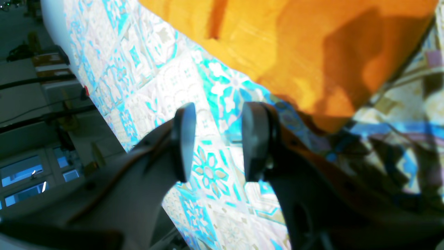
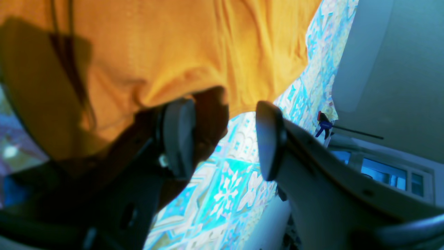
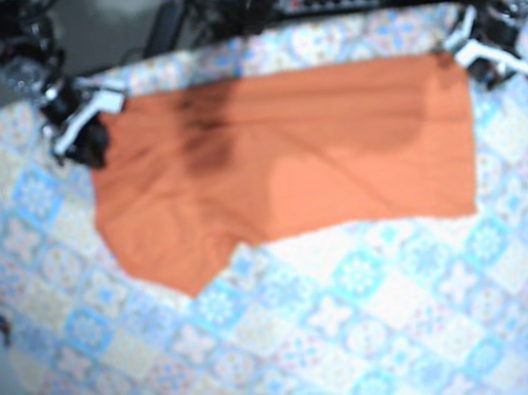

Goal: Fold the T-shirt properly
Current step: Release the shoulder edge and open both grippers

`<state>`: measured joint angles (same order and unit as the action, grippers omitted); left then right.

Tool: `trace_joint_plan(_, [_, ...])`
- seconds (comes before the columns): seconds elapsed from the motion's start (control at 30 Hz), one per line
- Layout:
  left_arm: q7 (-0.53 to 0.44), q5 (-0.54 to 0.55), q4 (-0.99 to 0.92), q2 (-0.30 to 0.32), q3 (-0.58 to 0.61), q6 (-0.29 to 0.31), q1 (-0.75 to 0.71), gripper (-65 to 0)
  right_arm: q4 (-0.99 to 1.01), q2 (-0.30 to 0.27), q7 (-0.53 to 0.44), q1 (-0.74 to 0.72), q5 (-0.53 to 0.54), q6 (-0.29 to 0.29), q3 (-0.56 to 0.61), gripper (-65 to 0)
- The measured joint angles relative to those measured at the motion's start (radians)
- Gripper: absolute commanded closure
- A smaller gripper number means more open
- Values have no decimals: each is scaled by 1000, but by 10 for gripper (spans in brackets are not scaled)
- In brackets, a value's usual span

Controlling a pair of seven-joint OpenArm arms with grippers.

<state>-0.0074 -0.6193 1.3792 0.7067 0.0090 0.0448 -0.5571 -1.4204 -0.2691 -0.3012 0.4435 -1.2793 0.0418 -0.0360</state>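
Overhead, a broad worktop (image 3: pixel 346 326) with a blue-and-white tile pattern fills the base view. An orange T-shirt (image 3: pixel 289 163) lies spread flat across the half toward 12 o'clock and reaches nearly from one side to the other. Its far edge runs straight. Its near edge is uneven, with a pointed flap hanging down at the shirt's 7 o'clock corner. Soft creases and shadows cross the fabric.

The right pincer (image 3: pixel 80 127) sits at 10 o'clock, at the shirt's far corner on that side. In its own wrist view the right pincer (image 2: pixel 225 139) is released and about half open, holding nothing. The T-shirt (image 2: pixel 173 52) fills the 11 o'clock part of that view, and its hem crosses behind one side of the pincer, with patterned worktop showing through the gap.

The left pincer (image 3: pixel 481 55) sits at 2 o'clock, by the opposite far corner. Close up, the left pincer (image 1: pixel 216 139) is likewise released and empty, with only tile pattern between its sides. The T-shirt (image 1: pixel 295 45) lies beyond it, toward 1 o'clock.
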Motion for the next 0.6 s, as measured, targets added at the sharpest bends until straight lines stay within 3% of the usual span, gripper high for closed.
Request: trace_joint_plan(0.6, [0, 0, 0, -1, 0, 0, 0, -224, 0, 3, -2, -20, 0, 3, 5, -282])
